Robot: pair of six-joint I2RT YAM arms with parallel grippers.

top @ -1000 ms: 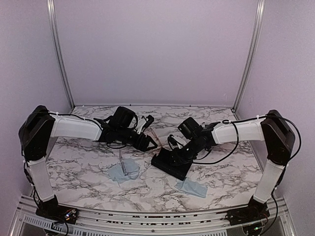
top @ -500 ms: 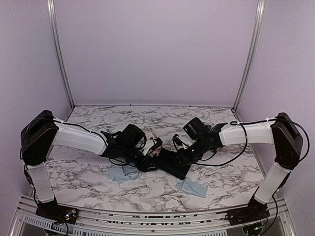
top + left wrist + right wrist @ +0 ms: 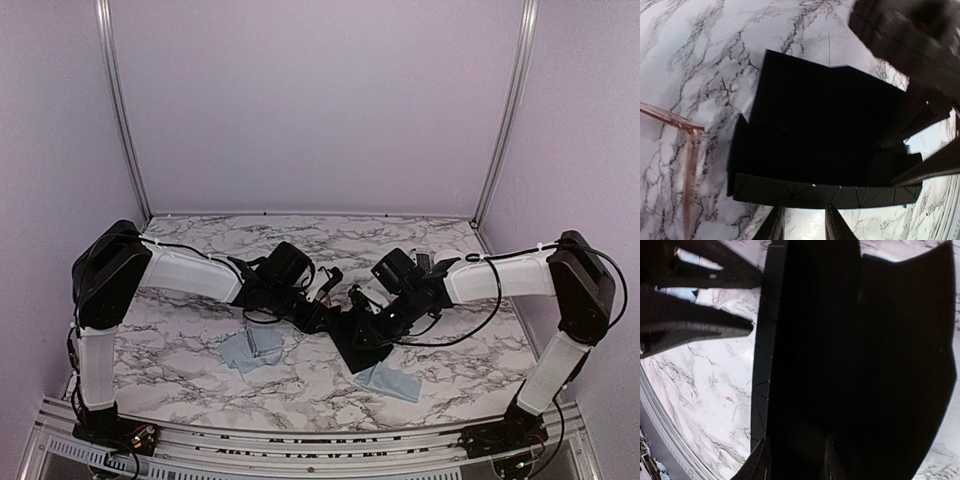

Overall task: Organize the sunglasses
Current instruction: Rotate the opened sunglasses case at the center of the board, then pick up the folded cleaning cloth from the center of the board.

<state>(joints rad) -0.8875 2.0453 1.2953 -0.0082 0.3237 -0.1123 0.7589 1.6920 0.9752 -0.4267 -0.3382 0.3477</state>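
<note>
The black case (image 3: 362,345) lies open in the middle of the table between both arms. My right gripper (image 3: 378,322) is shut on one end of it; in the right wrist view its fingers (image 3: 762,460) stand at the case's black body, with the patterned side wall (image 3: 765,365) to the left of the gap between them. My left gripper (image 3: 330,312) stands at the case's other side, its tips (image 3: 805,220) just short of the case's front wall (image 3: 830,192), narrowly open with tabletop showing between them. Pinkish-brown sunglasses (image 3: 689,175) show at the left edge of the left wrist view. The lilac sunglasses (image 3: 258,338) lie on a blue cloth (image 3: 240,355).
A second blue cloth (image 3: 392,383) lies near the front, just right of the case. The blurred right gripper (image 3: 910,40) fills the upper right of the left wrist view. Pale walls and metal posts close in the back and sides.
My left arm has swung right and forward to the case while its jaws narrowed. The black case has turned and shifted slightly right with my right gripper on it.
</note>
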